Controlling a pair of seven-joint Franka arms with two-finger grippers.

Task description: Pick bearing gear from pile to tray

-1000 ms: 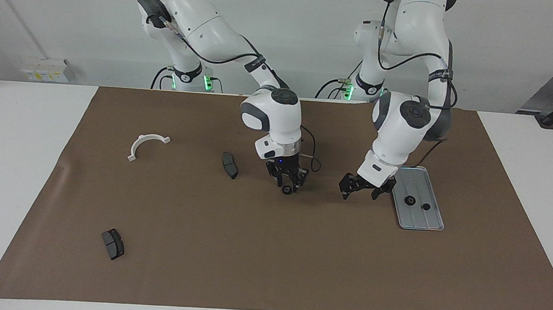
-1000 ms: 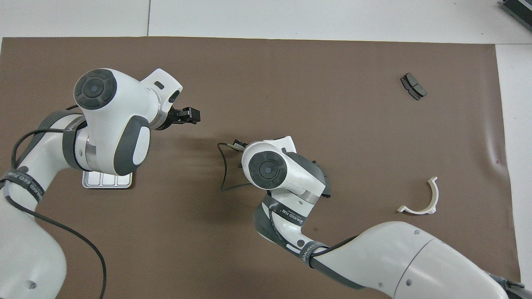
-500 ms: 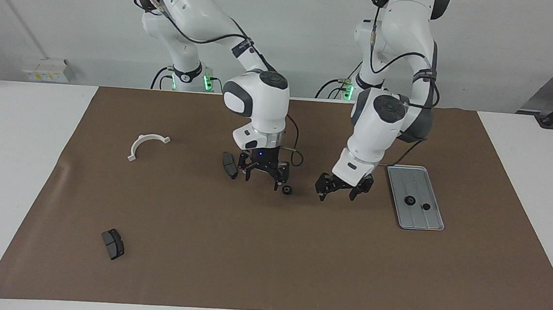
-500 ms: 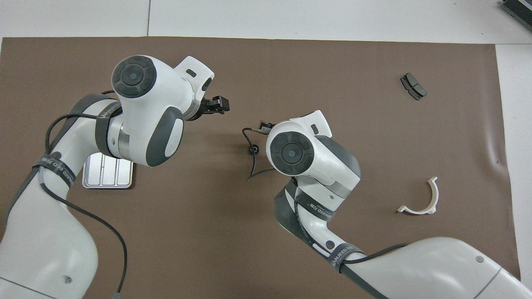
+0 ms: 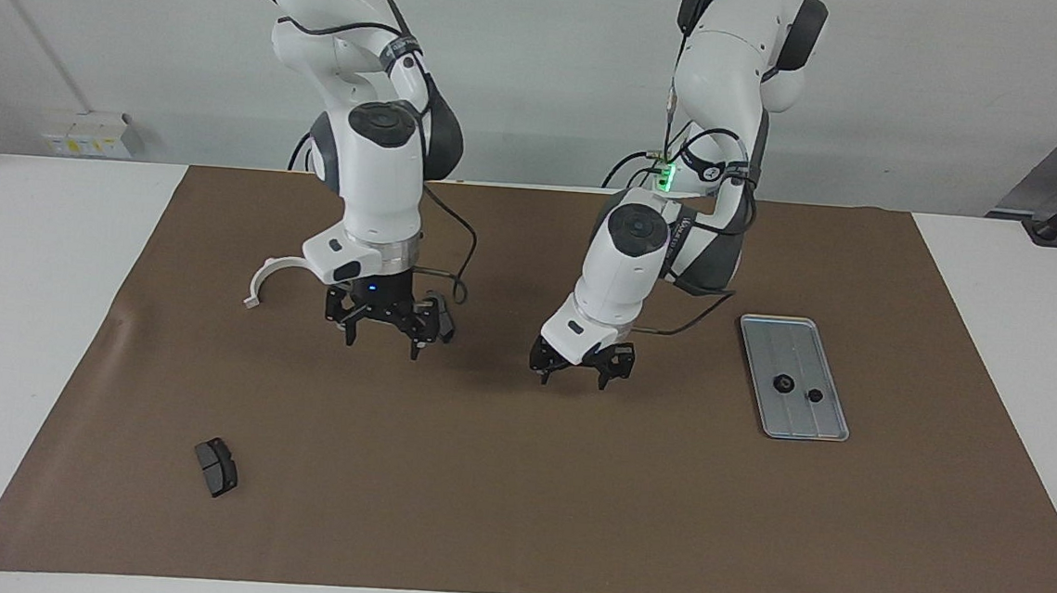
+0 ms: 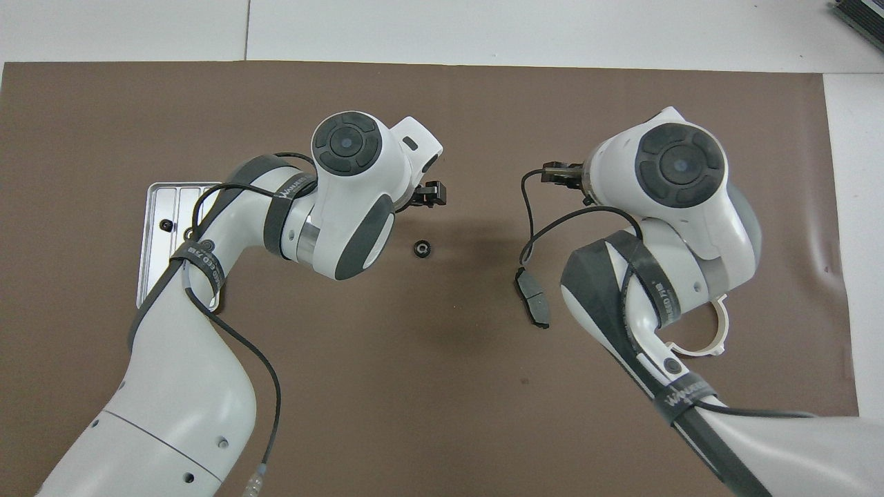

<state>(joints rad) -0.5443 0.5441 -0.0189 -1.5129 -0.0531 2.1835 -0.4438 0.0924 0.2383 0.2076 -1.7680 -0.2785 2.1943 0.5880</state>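
text: none legible | bands on left arm [image 6: 197,257] and right arm [image 6: 684,400]: white lettering was printed, too small to be made out | other signs: none

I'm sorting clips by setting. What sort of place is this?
Probably a robotics lab test bench, not a factory line: a white table under a brown mat, bare white walls, and a few loose parts such as a gear and a small metal tray.
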